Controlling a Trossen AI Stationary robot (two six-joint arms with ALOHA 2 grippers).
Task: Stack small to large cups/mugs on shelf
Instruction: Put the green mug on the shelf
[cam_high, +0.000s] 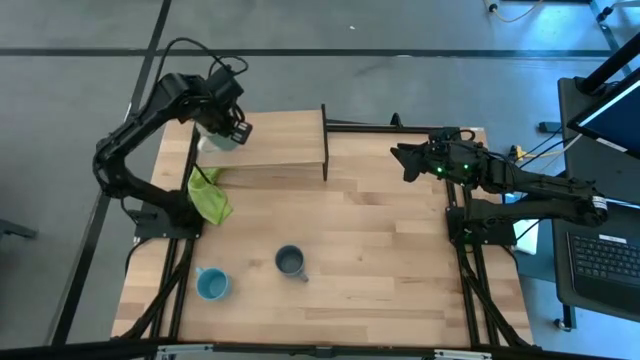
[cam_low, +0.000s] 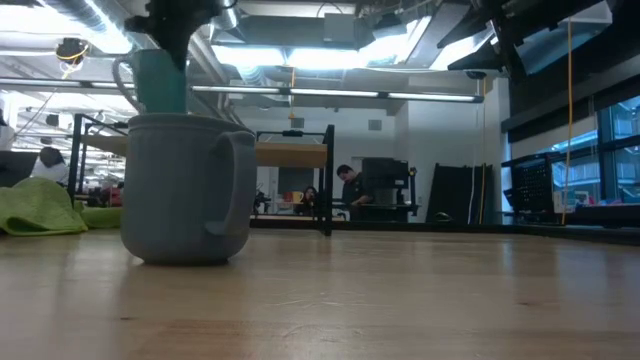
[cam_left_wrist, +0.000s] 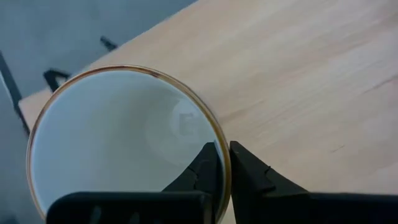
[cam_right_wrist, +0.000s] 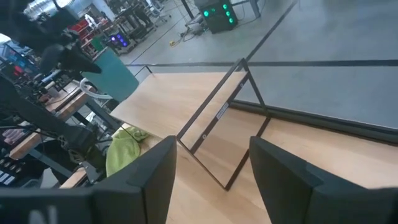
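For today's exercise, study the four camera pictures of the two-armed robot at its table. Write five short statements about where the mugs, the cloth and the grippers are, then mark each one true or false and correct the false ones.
1. The left gripper pinches the rim of the pale green mug. True.
2. That mug is held over the shelf. True.
3. The light blue mug stands on the shelf. False: it stands on the tabletop, near the front left corner.
4. The dark grey-blue mug is in the right gripper. False: it stands free on the tabletop, and the right gripper is open and empty.
5. The lime-green cloth lies by the table's right edge. False: it lies at the left edge.
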